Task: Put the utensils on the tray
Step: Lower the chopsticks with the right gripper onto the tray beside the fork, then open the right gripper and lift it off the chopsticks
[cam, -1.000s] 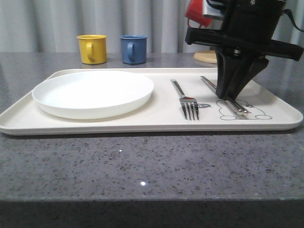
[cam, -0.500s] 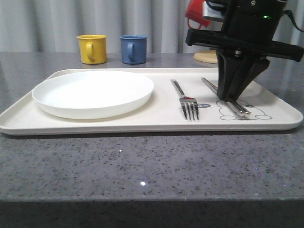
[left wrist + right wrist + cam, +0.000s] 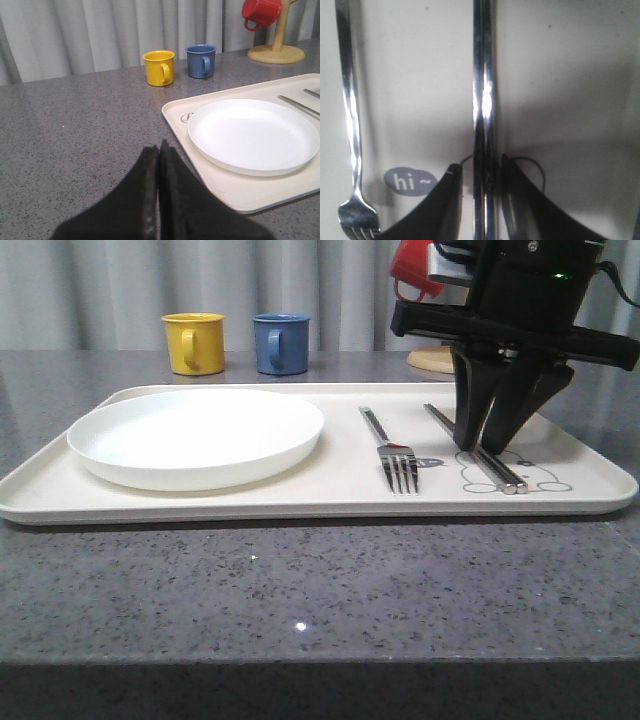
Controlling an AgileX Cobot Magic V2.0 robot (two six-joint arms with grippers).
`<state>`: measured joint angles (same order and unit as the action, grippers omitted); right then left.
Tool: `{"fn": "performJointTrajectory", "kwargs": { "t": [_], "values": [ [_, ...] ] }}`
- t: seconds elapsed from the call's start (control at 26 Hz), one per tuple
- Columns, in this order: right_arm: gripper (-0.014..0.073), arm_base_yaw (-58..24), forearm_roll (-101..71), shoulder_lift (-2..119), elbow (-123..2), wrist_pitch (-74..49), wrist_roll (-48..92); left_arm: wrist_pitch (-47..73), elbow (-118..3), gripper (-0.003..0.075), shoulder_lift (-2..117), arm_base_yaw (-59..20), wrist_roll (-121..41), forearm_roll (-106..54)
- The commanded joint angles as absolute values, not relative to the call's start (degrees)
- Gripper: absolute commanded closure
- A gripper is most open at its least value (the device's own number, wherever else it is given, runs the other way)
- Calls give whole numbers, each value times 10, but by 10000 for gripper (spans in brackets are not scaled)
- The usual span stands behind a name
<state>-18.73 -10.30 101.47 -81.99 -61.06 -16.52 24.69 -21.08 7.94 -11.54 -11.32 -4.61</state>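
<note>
The shiny silver metal fork and flat metal chopsticks are already laid on the large cream rectangular plastic tray. The right gripper straddles the chopsticks with jaws slightly spread, apparently released. The left gripper is held pressed together over the grey speckled desk.

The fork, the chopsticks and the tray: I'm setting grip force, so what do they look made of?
The fork and the chopsticks look like polished metal: silver, with bright mirror-like glints. The tray looks like cream plastic with a smooth, low-sheen face and a printed drawing, though melamine can't be ruled out.
</note>
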Motion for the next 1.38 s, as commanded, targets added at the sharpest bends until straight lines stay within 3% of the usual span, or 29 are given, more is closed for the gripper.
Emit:
{"fn": "performJointTrajectory", "kwargs": {
  "t": [0.0, 0.19, 0.5, 1.35],
  "values": [
    [306, -188, -109, 987, -838, -608, -165, 198, -227, 738, 86, -115, -109, -53],
    [251, -185, -90, 983, -860, -627, -164, 198, -227, 738, 86, -115, -109, -53],
    [248, -150, -7, 965, -914, -673, -157, 198, -227, 738, 86, -115, -109, -53],
    [248, 94, 22, 960, -927, -706, -19, 198, -227, 738, 86, -115, -109, -53]
  ]
}}
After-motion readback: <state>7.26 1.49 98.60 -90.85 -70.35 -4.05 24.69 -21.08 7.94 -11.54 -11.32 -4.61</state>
